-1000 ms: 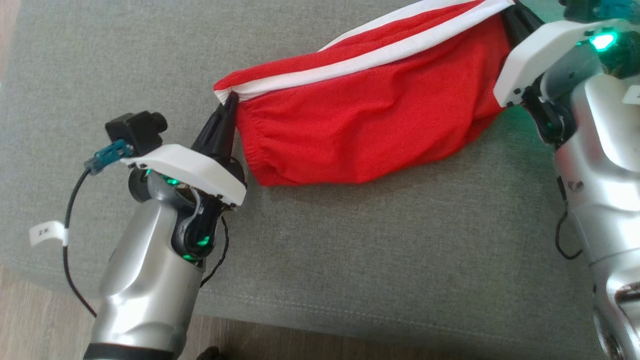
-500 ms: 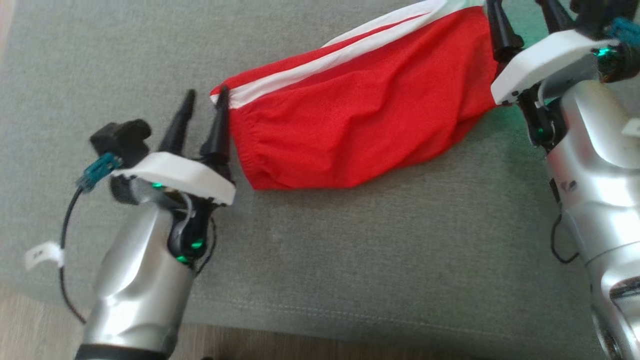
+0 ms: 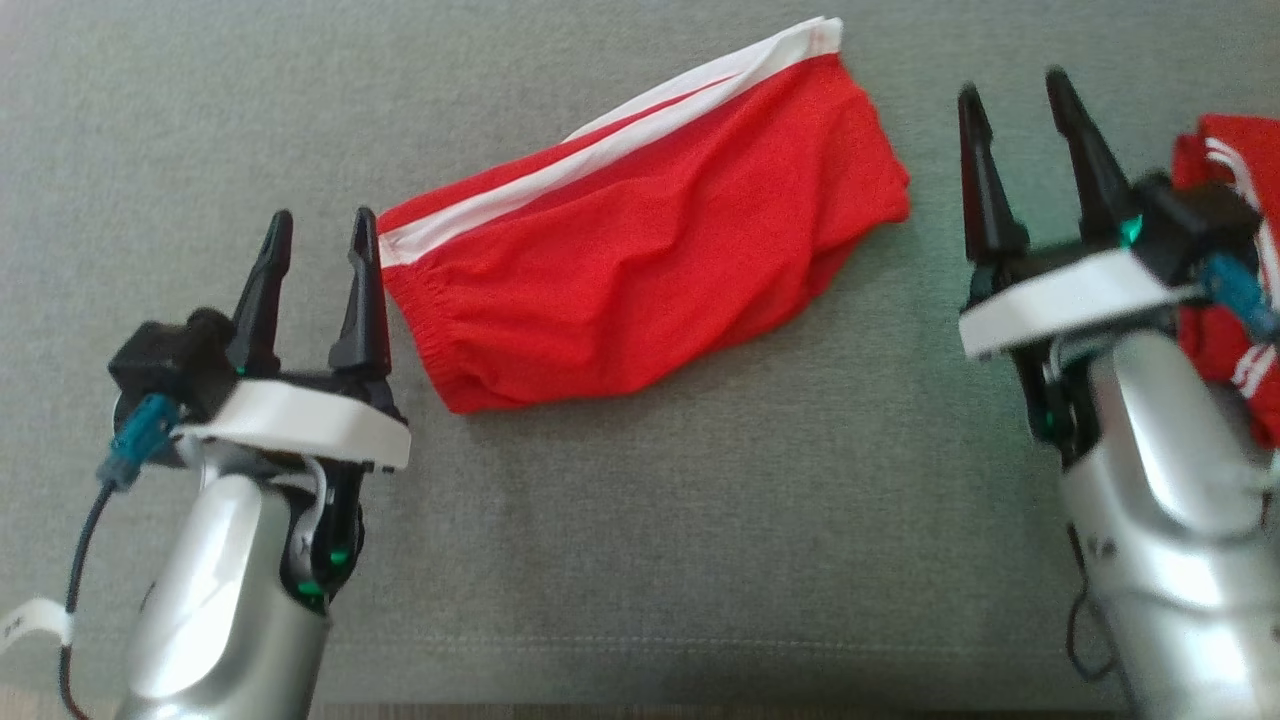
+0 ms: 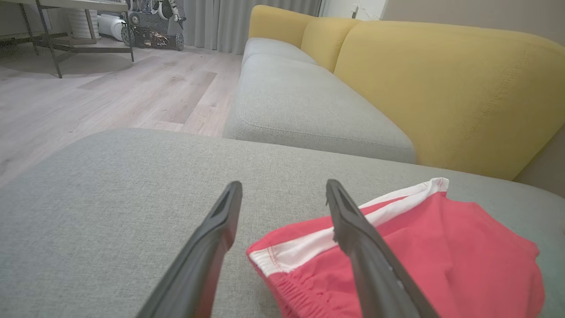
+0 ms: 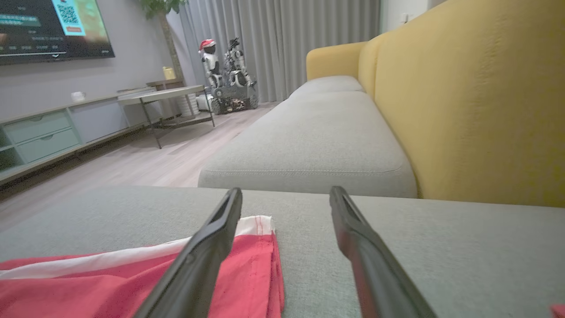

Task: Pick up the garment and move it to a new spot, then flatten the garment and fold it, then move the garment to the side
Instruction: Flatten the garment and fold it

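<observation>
The garment [image 3: 640, 260] is a pair of red shorts with white side stripes, lying folded and slanted on the grey cushion [image 3: 640, 560]. My left gripper [image 3: 322, 220] stands open beside its waistband end, the inner finger next to the cloth and nothing between the fingers. My right gripper [image 3: 1012, 88] is open too, a short way right of the garment's other end. In the left wrist view the garment [image 4: 441, 251] lies past the right finger of the open left gripper [image 4: 284, 185]. The right wrist view has the garment [image 5: 88, 282] at lower left behind the open right gripper [image 5: 287, 192].
Another red-and-white cloth [image 3: 1225, 160] lies at the right edge behind my right wrist. A yellow sofa back [image 4: 441, 88] and a second grey seat [image 5: 318, 132] sit beyond the cushion. Wood floor [image 4: 88, 101], a low table [image 5: 163, 95] and a TV unit [image 5: 44, 132] lie further off.
Both grippers were shut on the garment's ends, holding it stretched on the cushion; they opened, let go and rose. The garment still rests on the cushion. The head camera also shifted.
</observation>
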{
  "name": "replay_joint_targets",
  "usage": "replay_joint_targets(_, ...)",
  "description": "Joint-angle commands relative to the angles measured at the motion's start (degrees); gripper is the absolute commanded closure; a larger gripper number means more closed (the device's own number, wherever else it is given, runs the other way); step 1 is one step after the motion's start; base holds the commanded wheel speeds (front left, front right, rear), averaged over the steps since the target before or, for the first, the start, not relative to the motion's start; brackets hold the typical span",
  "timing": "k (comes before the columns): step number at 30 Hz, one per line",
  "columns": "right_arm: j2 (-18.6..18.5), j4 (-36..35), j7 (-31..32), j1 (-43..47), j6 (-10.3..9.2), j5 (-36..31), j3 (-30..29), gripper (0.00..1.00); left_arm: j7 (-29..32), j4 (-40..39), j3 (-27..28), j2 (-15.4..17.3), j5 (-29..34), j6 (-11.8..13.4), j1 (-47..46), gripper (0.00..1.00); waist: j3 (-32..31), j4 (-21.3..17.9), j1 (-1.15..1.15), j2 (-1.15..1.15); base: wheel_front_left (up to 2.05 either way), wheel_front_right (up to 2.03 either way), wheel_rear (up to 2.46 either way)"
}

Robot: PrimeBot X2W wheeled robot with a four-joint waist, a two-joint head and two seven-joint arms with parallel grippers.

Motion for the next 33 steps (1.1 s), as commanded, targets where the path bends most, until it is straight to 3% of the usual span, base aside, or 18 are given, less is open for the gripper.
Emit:
replay_joint_targets(1,0.9,-3.29,0.58,1.3,-0.05,-0.89,0.04,0.0,-0.58,-2.2,2.17,1.85,0.85,0.52,-0.3,0.0,-0.86,-0.8,0.0,0.0,0.0,0.0,0.0)
replay_joint_targets(7,3.66,-15.73,6.43,12.4,-0.05,-4.86,-4.02,0.0,-0.12,-3.14,1.69,3.7,2.1,1.18,2.4,0.0,-2.36,-1.99,0.0,0.0,0.0,0.0,0.0)
replay_joint_targets(13,4.82,-21.5,9.7,17.94,-0.05,-6.09,-5.2,0.0,0.57,-3.74,1.14,4.38,2.5,1.83,4.52,0.0,-3.32,-2.23,0.0,0.0,0.0,0.0,0.0)
replay_joint_targets(33,5.46,-25.64,12.79,20.19,-0.05,-6.92,-6.31,0.0,1.26,-4.27,0.39,4.97,2.18,2.82,5.31,0.0,-4.15,-2.0,0.0,0.0,0.0,0.0,0.0)
